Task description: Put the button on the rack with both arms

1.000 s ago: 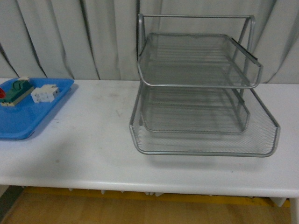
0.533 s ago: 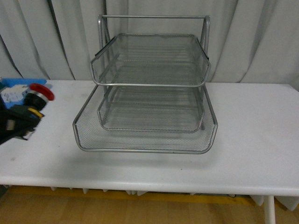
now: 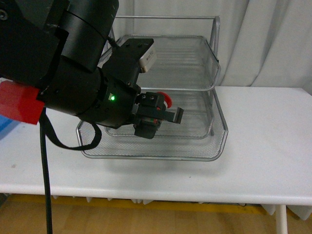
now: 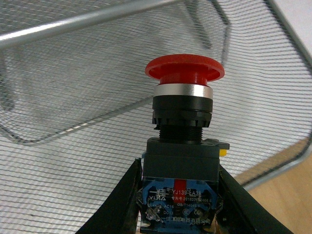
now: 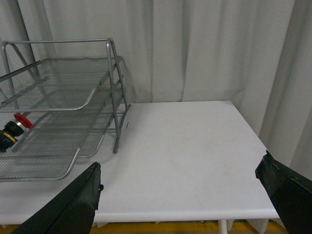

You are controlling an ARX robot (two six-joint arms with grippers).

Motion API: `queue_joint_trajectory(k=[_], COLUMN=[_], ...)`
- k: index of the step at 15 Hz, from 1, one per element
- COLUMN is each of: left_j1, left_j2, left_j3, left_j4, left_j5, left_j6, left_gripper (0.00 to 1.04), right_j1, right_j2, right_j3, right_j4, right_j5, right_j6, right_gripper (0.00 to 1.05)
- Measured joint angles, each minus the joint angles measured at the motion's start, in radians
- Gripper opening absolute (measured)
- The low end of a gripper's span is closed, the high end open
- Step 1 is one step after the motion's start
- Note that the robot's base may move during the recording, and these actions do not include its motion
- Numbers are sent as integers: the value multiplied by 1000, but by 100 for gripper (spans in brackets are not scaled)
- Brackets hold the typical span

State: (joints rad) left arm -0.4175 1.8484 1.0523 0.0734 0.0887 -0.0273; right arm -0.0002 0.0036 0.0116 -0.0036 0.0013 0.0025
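Left end effector (image 3: 157, 117) clamped on the black-blue body of the red-capped push-button (image 4: 184, 73). The button is held over the bottom-tier mesh of the wire letter rack (image 3: 161, 157), just in front of the middle tier. Right end effector (image 5: 180, 183) jaws spread wide, holding nothing, over the white worktop (image 5: 195, 141) beside the rack.

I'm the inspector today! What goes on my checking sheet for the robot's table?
Surface: white table, rack standing on it.
Job's things: red button gripped by its body, over the wire rack's lower trays.
Clutter: a blue thing at the far left, mostly hidden.
Grippers: left gripper shut on the button; right gripper open, holding nothing.
Cables: black cable hangs down at the left.
Surroundings: grey curtain behind, wooden floor below.
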Motion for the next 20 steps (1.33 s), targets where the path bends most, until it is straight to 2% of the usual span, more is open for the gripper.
queue_joint_trajectory(k=[4,9,12,14,15,18,20], left_j1=[40,35,35,32,32,36,56], left_j2=[144,236,267,241,185,17,-161], left_j3=[176,320,344,313,254,128,-38], left_j4=[-114,-183,-191,-155,-137,-68,27], left_j5=[-22,-14,0,3,6,7,17], left_j6=[-9,-43,-79,-85,-89,-74,-30], left_gripper=[36,36,71,100,97,98,98], right_j1=[0,0,0,0,0,0,0], right_j2=[0,0,0,0,0,0,0], right_j3=[0,0,0,0,0,0,0], right_j4=[0,0,0,0,0,0,0], right_j5=[0,0,0,0,0,0,0], right_j6=[0,0,0,0,0,0,0], right_gripper=[98,98,98,98,98,98,98])
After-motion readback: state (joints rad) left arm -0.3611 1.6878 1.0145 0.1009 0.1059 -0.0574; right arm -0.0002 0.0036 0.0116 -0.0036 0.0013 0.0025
